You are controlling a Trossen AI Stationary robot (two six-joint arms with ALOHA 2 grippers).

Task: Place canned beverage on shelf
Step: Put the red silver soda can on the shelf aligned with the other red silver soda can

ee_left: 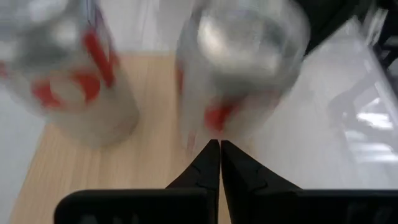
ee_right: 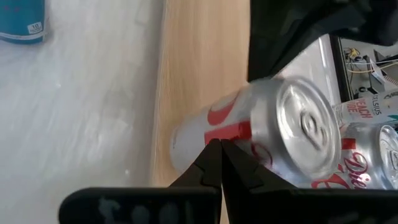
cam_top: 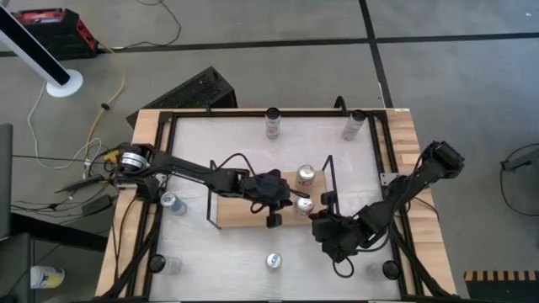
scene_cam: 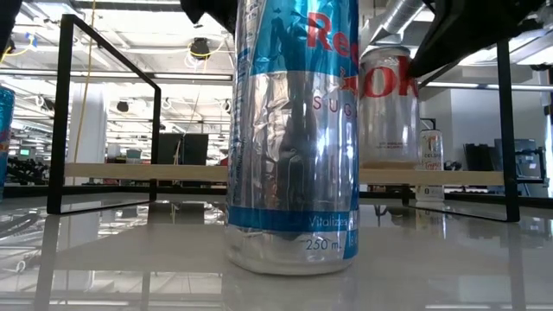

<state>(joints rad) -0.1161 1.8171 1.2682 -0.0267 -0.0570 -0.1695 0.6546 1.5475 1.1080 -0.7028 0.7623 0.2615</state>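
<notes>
The shelf [cam_top: 244, 210], a light wooden board with black wire ends, lies mid-table. Two silver-and-red cans stand on its right part, one farther back [cam_top: 306, 174] and one nearer [cam_top: 304, 204]. My left gripper [cam_top: 292, 200] is shut, with its tips at the nearer can's left side [ee_left: 239, 68]. My right gripper [cam_top: 317, 215] is also shut, and it comes at the same can [ee_right: 273, 137] from the near right. In the low view a tall blue-and-silver can [scene_cam: 294, 130] fills the front, with a shelf can [scene_cam: 389, 104] behind it. My left gripper's shut fingertips [ee_left: 211, 155] meet the nearer can's side wall high up [ee_left: 217, 124], slanting down from the table's left. The can stands on the board near its edge. My right gripper's shut fingertips [ee_right: 214, 155] lie at the can's side wall [ee_right: 233, 132], slanting down from the near right. I cannot tell whether they touch it.
Several more cans stand loose on the white table: two at the far edge [cam_top: 273, 123] [cam_top: 354, 126], a blue one left of the shelf [cam_top: 173, 203], and others near the front [cam_top: 273, 261] [cam_top: 173, 265]. A black frame [cam_top: 168, 118] rims the table. The shelf's left part is bare board.
</notes>
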